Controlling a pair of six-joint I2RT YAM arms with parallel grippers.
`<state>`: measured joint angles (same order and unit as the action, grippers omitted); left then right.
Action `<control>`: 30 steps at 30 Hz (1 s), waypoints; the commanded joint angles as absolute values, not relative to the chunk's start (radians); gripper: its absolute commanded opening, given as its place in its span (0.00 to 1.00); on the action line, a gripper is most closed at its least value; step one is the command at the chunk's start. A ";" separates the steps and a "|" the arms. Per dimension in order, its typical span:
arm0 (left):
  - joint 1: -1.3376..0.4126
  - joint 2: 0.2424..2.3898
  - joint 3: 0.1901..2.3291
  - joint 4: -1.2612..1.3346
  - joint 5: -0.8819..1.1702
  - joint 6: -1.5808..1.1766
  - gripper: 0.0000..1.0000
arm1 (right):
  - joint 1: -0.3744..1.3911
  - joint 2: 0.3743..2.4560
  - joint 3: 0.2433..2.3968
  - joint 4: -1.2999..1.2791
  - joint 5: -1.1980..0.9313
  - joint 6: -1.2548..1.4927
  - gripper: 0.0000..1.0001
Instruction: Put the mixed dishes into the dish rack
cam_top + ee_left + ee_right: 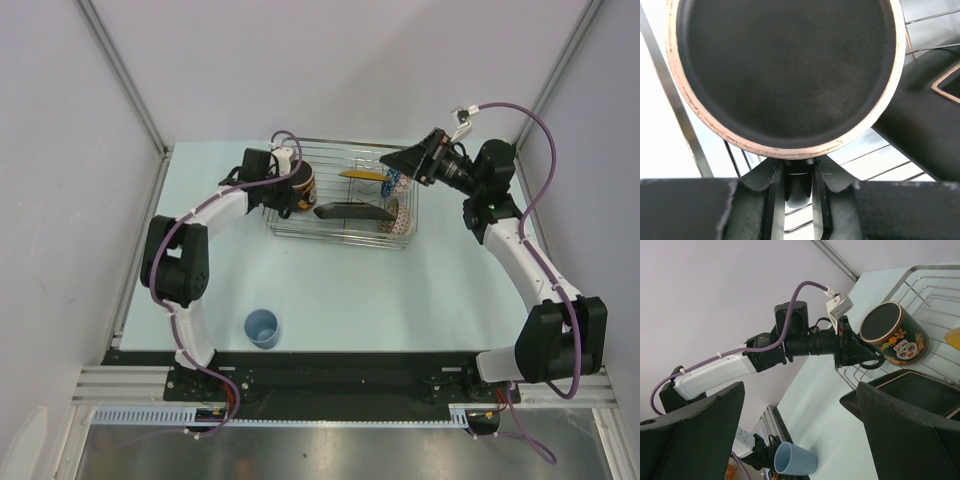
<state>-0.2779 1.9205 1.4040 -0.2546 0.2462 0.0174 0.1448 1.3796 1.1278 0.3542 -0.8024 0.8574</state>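
Observation:
The dark skull-print mug (304,186) lies tilted at the left end of the wire dish rack (345,232). My left gripper (285,188) is shut on its handle. In the left wrist view the mug's dark round end (785,70) fills the frame, with the handle (798,182) pinched between the fingers. The right wrist view shows the mug (897,337) too. The rack holds the yellow plate (360,175), the dark square plate (352,211), a blue-patterned bowl (393,183) and a pinkish bowl (403,213). My right gripper (390,162) hangs open and empty over the rack's right end.
The small light-blue cup (262,327) stands on the table near the left arm's base, apart from the rack, and it shows between the right fingers as well (795,460). White walls close in the table on both sides and at the back.

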 commanded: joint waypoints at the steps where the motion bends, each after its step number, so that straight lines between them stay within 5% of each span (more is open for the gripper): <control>1: -0.272 1.904 1.442 -0.285 0.219 0.034 0.00 | 0.163 1.379 1.134 0.333 -0.816 0.815 1.00; 30: -0.295 2.060 1.762 -0.161 0.235 0.005 0.00 | 0.183 1.393 1.094 0.316 -0.802 0.788 1.00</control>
